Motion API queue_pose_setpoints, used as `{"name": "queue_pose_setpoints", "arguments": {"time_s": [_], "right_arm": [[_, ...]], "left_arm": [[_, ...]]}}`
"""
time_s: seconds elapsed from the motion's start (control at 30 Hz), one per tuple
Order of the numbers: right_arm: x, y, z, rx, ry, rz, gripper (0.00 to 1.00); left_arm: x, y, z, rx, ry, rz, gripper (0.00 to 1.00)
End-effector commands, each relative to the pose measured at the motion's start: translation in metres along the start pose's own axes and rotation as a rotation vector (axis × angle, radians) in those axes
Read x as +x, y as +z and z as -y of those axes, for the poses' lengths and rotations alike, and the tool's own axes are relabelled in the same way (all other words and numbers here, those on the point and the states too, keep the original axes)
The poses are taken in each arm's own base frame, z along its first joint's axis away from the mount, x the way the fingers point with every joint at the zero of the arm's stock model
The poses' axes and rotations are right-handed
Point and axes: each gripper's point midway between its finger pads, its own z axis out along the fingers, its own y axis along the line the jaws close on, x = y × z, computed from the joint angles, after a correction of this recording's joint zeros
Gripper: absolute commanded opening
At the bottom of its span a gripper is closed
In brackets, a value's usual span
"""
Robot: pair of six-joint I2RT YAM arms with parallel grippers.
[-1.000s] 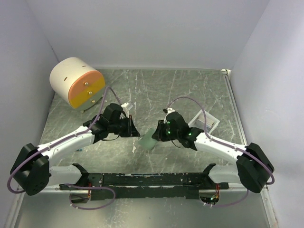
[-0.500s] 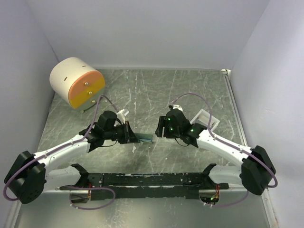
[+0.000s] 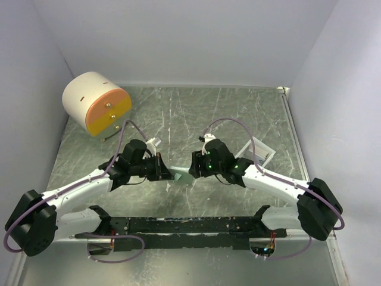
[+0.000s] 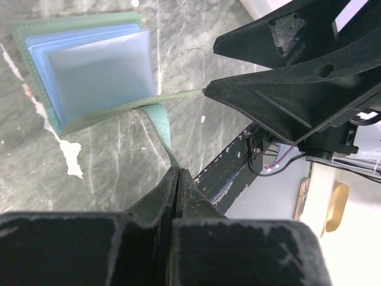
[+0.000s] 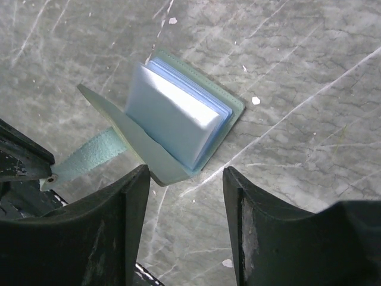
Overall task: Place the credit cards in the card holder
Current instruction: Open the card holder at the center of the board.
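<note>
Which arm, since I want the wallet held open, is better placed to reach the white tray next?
Right. The right gripper is open above the card holder, and the white tray sits beside that arm. The left gripper is shut on the strap, holding the flap up.

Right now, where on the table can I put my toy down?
The grey marbled table is bare along the back wall, between the round cream-and-orange cabinet and the small white tray. It is crowded at the front middle, where the left gripper and right gripper meet at the sage-green folding wallet.
</note>
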Motion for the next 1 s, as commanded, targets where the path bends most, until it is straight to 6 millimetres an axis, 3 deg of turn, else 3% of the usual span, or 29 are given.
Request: {"name": "queue_pose_setpoints", "arguments": {"time_s": [0.0, 0.13, 0.47, 0.97], "right_arm": [[-0.010, 0.003, -0.006, -0.028, -0.041, 0.029, 0.52], [-0.007, 0.004, -0.002, -0.004, 0.014, 0.033, 0.50], [-0.015, 0.003, -0.006, -0.008, 0.081, 0.069, 0.44], [0.017, 0.029, -0.037, -0.175, 0.227, -0.059, 0.41]], "left_arm": [[-0.004, -0.007, -0.008, -0.063, 0.023, 0.023, 0.07], [-0.001, -0.011, -0.020, -0.120, 0.014, 0.023, 0.07], [-0.005, -0.034, -0.073, -0.461, -0.047, 0.078, 0.07], [-0.010, -0.033, -0.103, -0.634, -0.045, 0.072, 0.08]]}}
